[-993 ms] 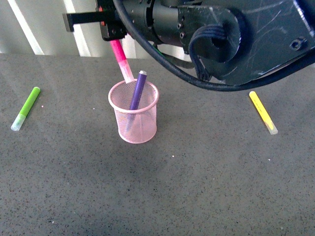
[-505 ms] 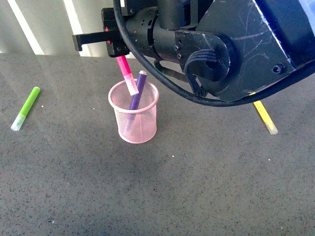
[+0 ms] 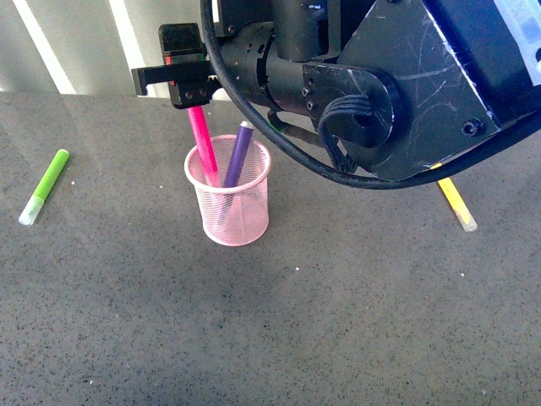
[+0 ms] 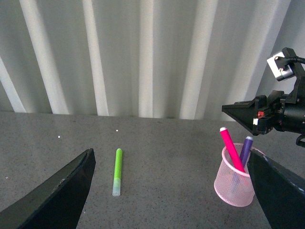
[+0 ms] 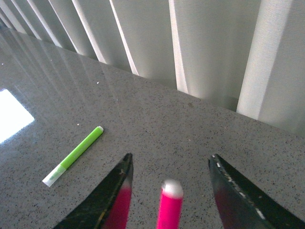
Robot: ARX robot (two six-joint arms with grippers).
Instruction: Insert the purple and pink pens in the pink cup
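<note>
The pink cup (image 3: 241,216) stands mid-table with both pens leaning inside it. The pink pen (image 3: 201,139) tilts left and the purple pen (image 3: 239,152) tilts right; their tops poke above the rim. My right gripper (image 3: 161,76) hovers open just above and behind the cup. In the right wrist view the pink pen's top (image 5: 170,205) stands free between the spread fingers of the right gripper (image 5: 170,160). My left gripper (image 4: 170,155) is open and empty, low over the table, with the cup (image 4: 233,183), pink pen (image 4: 232,149) and purple pen (image 4: 246,150) off to one side.
A lime-green marker (image 3: 46,184) lies on the grey table at the left, also the green marker (image 4: 117,171) in the left wrist view. A yellow marker (image 3: 456,203) lies at the right, partly under my right arm. White slatted wall runs behind the table.
The pink pen has slid down out of my right gripper into the cup beside the purple pen. The right arm shifted slightly and its jaws now stand apart.
</note>
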